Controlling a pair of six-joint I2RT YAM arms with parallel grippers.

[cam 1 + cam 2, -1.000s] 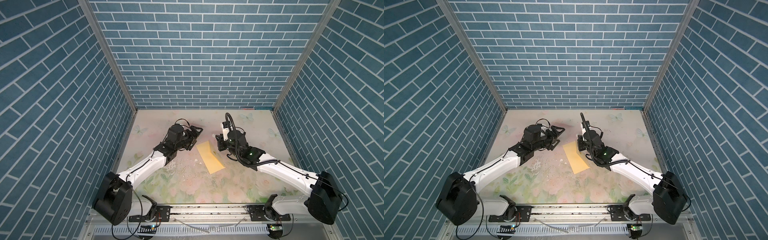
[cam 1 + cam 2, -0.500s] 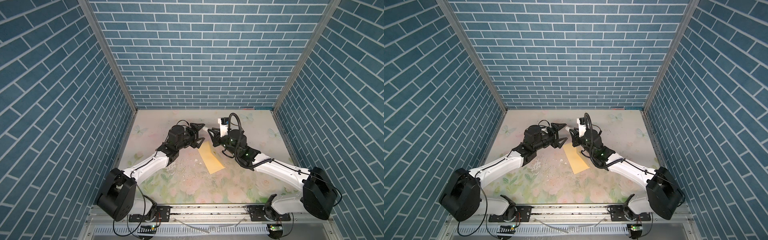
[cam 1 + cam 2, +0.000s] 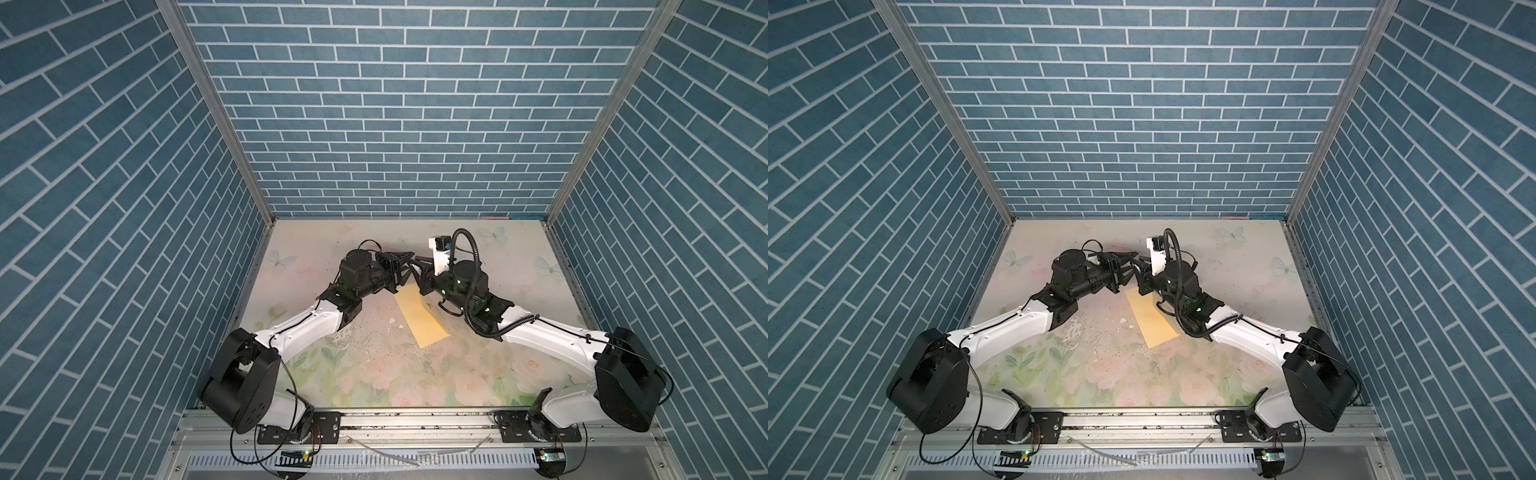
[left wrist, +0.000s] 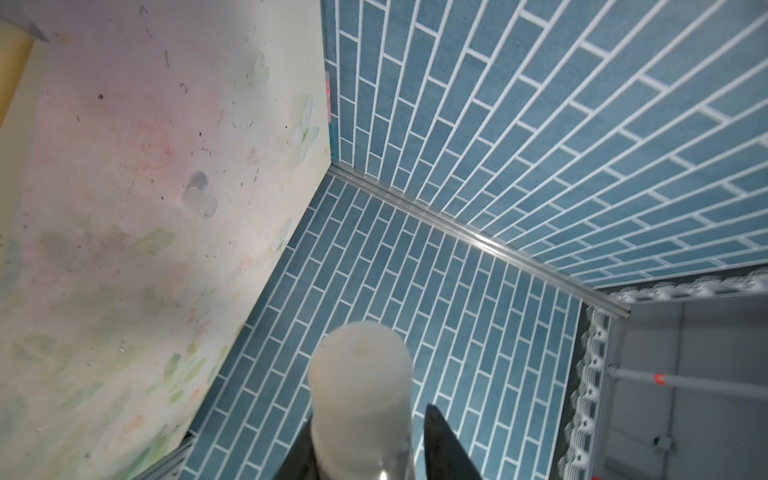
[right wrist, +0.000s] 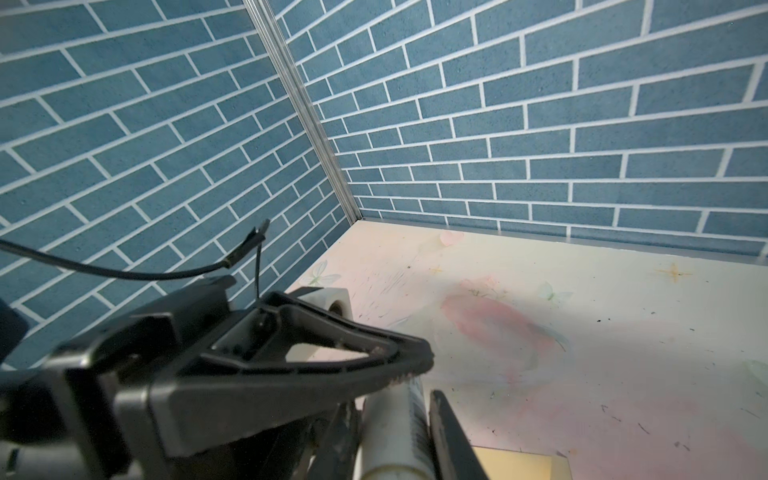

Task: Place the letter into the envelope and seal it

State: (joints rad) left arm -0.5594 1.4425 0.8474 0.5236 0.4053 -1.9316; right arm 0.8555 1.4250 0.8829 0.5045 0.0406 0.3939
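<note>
Left gripper (image 3: 411,269) swung in to meet right gripper (image 3: 420,272) near envelope (image 3: 422,320). Wrist views show glue stick (image 5: 395,432): right clamps it; left brackets it, grip unclear.

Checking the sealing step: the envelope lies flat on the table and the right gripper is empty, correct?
Not empty: the right gripper is shut on a white glue stick, as the right wrist view shows. The envelope does lie flat on the table.
</note>
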